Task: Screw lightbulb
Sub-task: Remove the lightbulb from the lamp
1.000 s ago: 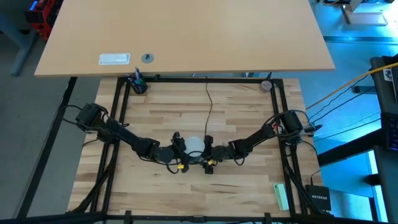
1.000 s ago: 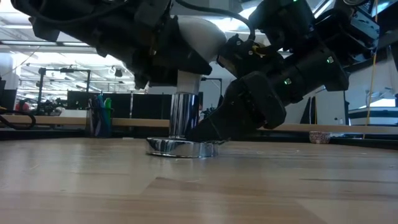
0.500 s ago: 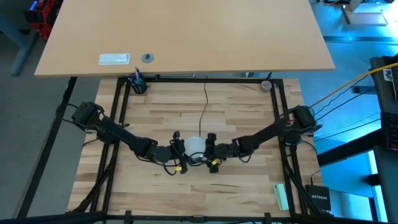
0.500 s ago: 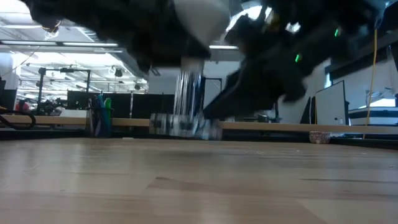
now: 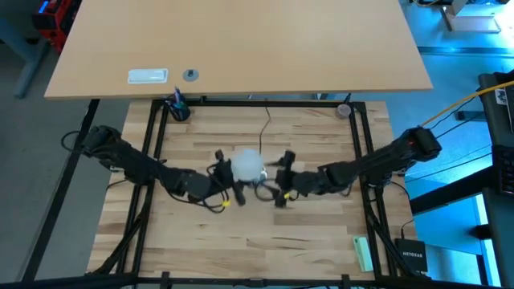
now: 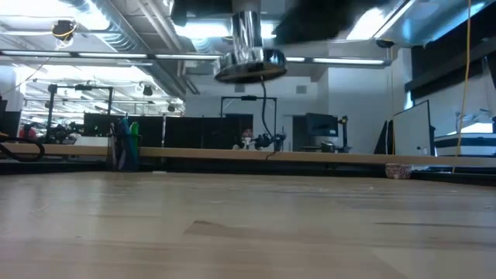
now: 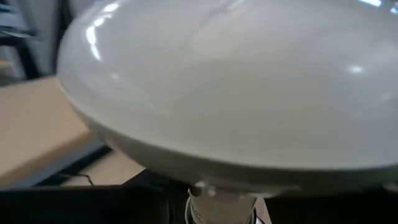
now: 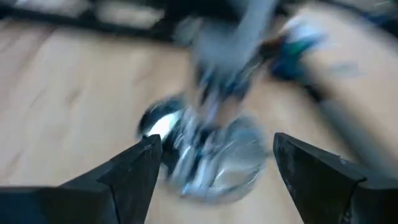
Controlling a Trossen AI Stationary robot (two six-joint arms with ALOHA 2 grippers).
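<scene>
We see the bulb (image 5: 246,163) near the middle of the surface (image 5: 321,241) from above, held up off the wood. The left gripper (image 5: 227,172) has its fingers closed on the bulb; in the left wrist view the white dome (image 7: 236,87) fills nearly everything, with its neck just showing below. The socket (image 6: 249,66) hangs high in the low view, clear of the surface, its round metal base facing down and its thin black cord (image 6: 267,116) trailing down behind it. From above, a bit of the socket (image 5: 263,189) shows just beside the bulb, between the two grippers. The right gripper (image 5: 283,178) sits close on the other side, fingers (image 8: 124,177) standing apart and holding nothing; in its wrist view the blurred silver socket (image 8: 211,155) lies beyond them. A green block (image 5: 363,253) rests near the surface's right edge.
</scene>
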